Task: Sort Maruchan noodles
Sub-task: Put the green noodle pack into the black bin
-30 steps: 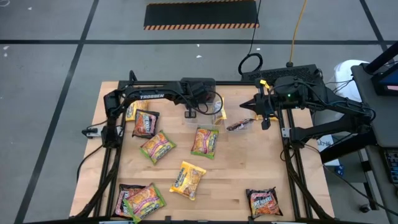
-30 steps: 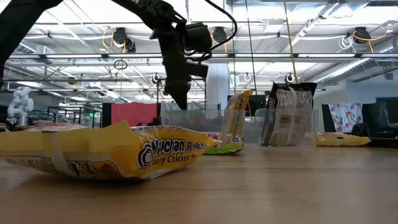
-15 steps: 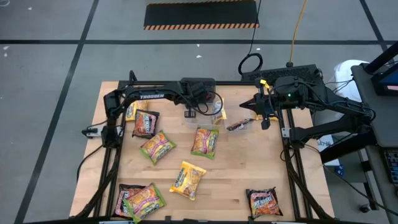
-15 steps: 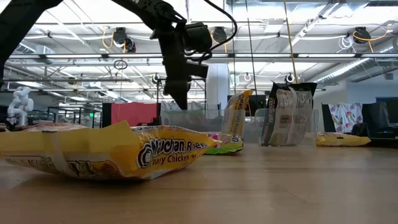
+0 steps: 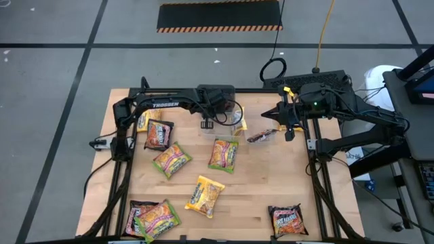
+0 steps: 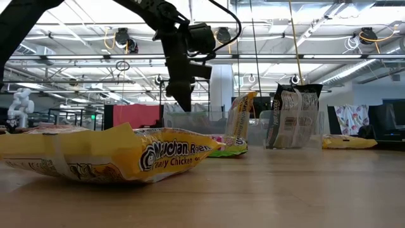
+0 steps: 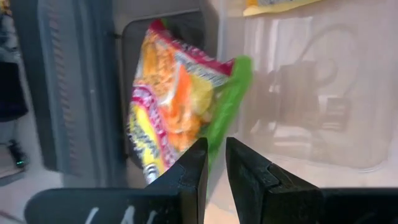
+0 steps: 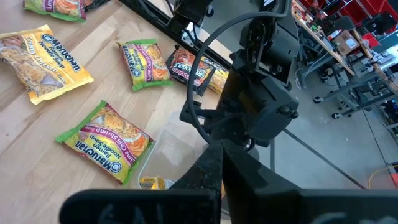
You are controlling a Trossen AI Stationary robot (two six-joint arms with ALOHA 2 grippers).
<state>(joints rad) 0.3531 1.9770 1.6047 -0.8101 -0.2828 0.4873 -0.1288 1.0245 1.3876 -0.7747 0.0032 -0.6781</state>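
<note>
Nothing is seen to have changed over the last second: both arms are held where they were, and no packet has been shifted. The sorting is judged to be paused partway, not advanced.

The left pincer (image 5: 207,124) is held above the clear plastic tubs (image 6: 190,126) at the far side of the wooden counter (image 5: 271,183). In the left wrist view its fingers (image 7: 194,168) are narrowly parted with nothing between them. A green-edged crinkly noodle packet with pink and orange print (image 7: 180,99) is seen just beyond them, released and not gripped.

The right pincer (image 5: 288,129) is kept clenched on nothing, near a dark brown-black packet (image 6: 292,117) standing upright in a tub.

Most of the noodles are still unsorted and lie flat on the counter:
- a yellow square packet (image 5: 205,195) near the middle
- two green-edged ones (image 5: 171,160) (image 5: 223,154)
- a dark one by the left arm (image 5: 158,135)
- another dark one at the near right corner (image 5: 287,221)
- a small heap at the near left (image 5: 152,217)

A further pick is judged to be due next.
</note>
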